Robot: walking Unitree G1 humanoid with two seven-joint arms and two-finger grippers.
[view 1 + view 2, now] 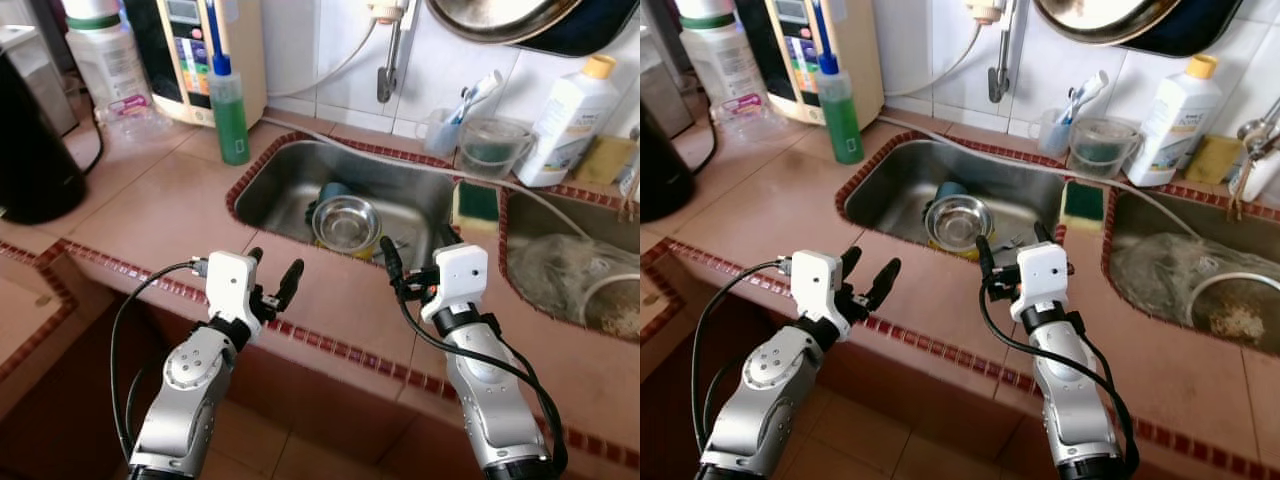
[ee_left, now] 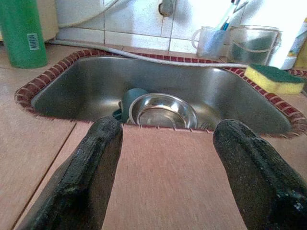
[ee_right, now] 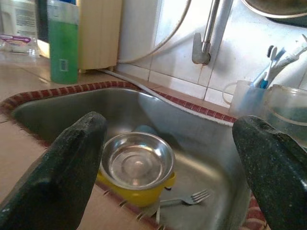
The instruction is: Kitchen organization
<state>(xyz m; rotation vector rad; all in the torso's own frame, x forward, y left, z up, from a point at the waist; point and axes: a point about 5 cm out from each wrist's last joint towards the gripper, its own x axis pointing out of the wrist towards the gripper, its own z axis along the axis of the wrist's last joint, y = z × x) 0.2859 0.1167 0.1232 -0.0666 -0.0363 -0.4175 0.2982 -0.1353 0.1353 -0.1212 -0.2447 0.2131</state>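
Left pincer [image 1: 272, 272]: fingers spread apart, grasping nothing, hovering over the front strip of the desk [image 1: 150, 210], lower left of centre in the left eye view. Right pincer [image 1: 418, 254]: also released, fingers wide, empty, lower right of centre, at the front rim of the sink [image 1: 290, 175].

Sink: steel basin set into the desk, centre of frame. Inside, near its front wall, a steel bowl [image 1: 346, 222] sits on a yellow dish [image 3: 139, 194]. A teal cup [image 2: 130, 98] lies just behind the bowl on the left; a fork [image 3: 184, 199] lies on the basin floor beside the yellow dish.

Desk surface: terracotta tile with a dark red mosaic border along its edge and around the sink.

- Green bottle [image 1: 229, 110] upper left of the sink.
- Yellow-and-green sponge [image 1: 478, 203] on the rim, right of the basin.
- A second basin [image 1: 570, 270] far right holds a crumpled plastic bag.

Room: white tiled wall behind, with a tap [image 1: 386, 70] at upper centre. Cup with toothbrushes [image 1: 440, 125], clear jug [image 1: 492, 146] and white bottle [image 1: 565, 120] stand along the wall, upper right. A black appliance [image 1: 30, 140] is at the left edge.
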